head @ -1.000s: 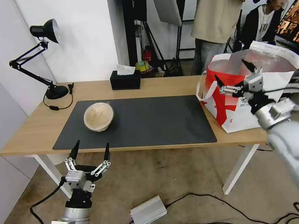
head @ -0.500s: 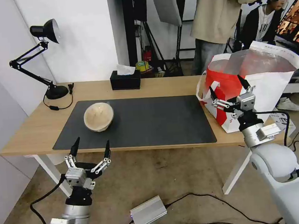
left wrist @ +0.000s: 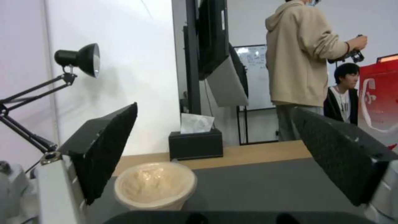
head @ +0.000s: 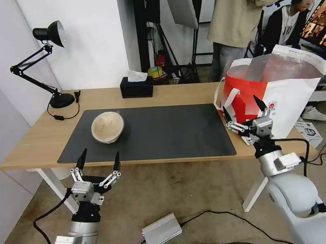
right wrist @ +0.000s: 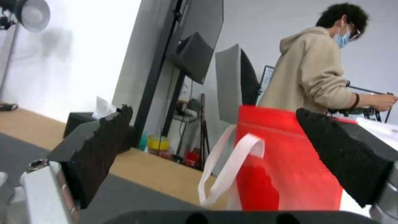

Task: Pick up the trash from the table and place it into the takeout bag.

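Beside the table (head: 176,93), right hand (head: 243,111) gapes wide, empty, before the takeout bag (head: 288,98)

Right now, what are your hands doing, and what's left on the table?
Left hand open, empty, in front of the table edge. Right hand open, empty, beside takeout bag. Beige bowl on the mat. Nothing blocking.

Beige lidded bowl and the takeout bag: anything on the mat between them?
Nothing: in the head view, bare dark grey mat runs from the beige lidded bowl to the takeout bag.
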